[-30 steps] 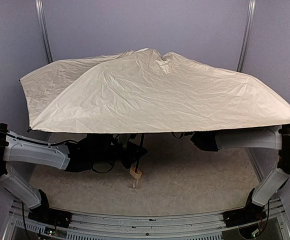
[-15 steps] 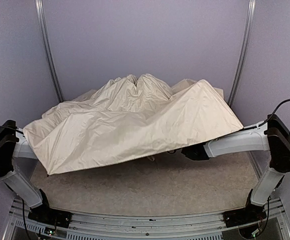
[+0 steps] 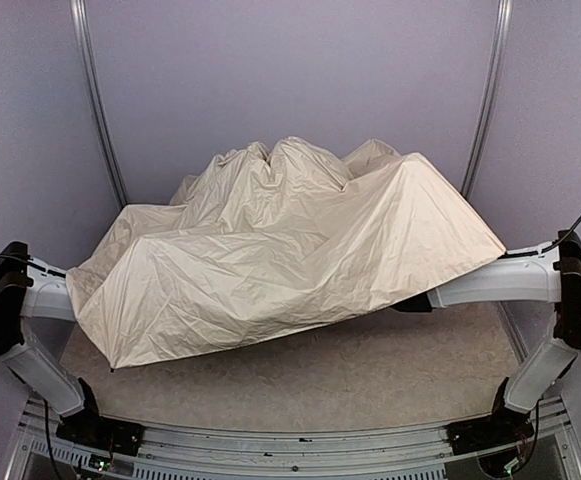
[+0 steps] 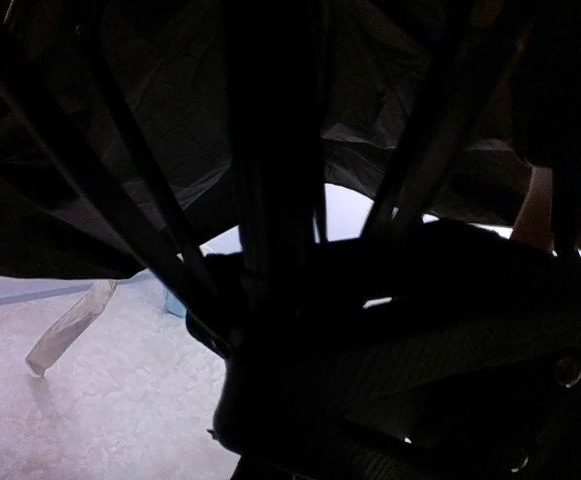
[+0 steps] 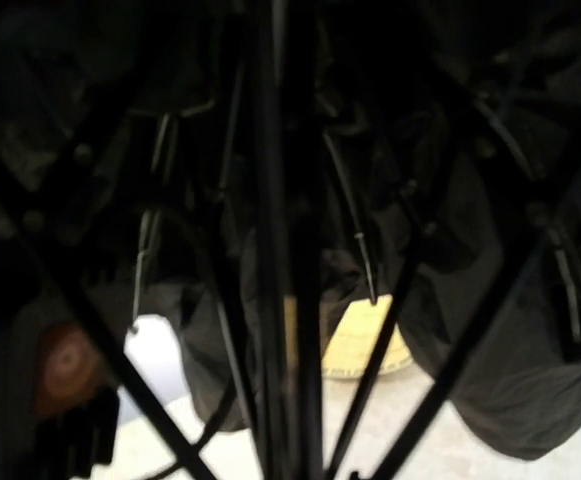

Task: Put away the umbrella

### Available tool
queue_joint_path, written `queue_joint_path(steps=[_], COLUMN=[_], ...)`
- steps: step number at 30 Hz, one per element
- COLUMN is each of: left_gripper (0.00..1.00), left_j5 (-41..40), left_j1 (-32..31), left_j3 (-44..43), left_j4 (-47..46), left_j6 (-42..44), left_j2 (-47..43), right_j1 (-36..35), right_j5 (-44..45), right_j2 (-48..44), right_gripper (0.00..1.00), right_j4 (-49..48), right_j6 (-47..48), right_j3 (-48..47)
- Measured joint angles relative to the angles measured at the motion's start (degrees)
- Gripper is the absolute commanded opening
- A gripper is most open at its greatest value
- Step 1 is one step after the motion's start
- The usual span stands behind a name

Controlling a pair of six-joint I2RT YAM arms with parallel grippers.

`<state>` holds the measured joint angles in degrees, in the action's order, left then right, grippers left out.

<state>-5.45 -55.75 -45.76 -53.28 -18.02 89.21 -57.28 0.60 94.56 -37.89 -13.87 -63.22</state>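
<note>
The umbrella is half collapsed, and its cream-beige canopy hangs in a crumpled heap over the middle of the table. Both grippers are hidden under it in the top view; only the left arm and the right arm reach in from the sides. The left wrist view is dark, with the black shaft and ribs close in front and the tan loop strap hanging to the table. The right wrist view shows the shaft and ribs up close. Neither view shows the jaws clearly.
A piece of the woven straw basket shows behind the ribs in the right wrist view. The speckled table lies in front of the canopy. Purple walls with metal posts close in the back and sides.
The canopy has gone from spread wide and taut to a slack, bunched heap with its edges drooping. It now covers most of the left forearm and the handle.
</note>
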Motion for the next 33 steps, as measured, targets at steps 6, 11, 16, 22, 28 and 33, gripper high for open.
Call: queue_joint_path(steps=[6, 11, 16, 22, 28, 33], left_gripper=[0.47, 0.53, 0.54, 0.58, 0.55, 0.47], left_j5=[5.7, 13.0, 16.9, 17.6, 12.3, 7.2], left_j1=[-1.4, -7.6, -11.4, -13.3, -8.3, 6.7], left_j3=[0.0, -0.1, 4.9, 13.4, 20.5, 22.5], left_j4=[10.5, 15.6, 16.7, 20.0, 19.9, 19.7], left_j6=[5.0, 11.4, 14.8, 16.8, 12.1, 0.5], left_j2=[-4.7, -8.1, -8.7, -10.9, -15.2, -15.2], right_j1=[2.8, 9.5, 16.2, 25.0, 28.4, 28.5], right_j5=[-4.2, -4.5, -4.5, -9.8, -12.7, -13.3], right_j2=[-4.0, -6.3, -9.3, -16.7, -22.1, -24.9], right_gripper=[0.0, 0.0, 0.0, 0.0, 0.0, 0.0], right_j4=[5.2, 10.3, 14.6, 21.7, 30.5, 37.1], right_j6=[0.4, 2.1, 4.5, 9.9, 18.8, 26.6], right_j3=[0.9, 2.5, 2.7, -0.6, -9.4, -14.2])
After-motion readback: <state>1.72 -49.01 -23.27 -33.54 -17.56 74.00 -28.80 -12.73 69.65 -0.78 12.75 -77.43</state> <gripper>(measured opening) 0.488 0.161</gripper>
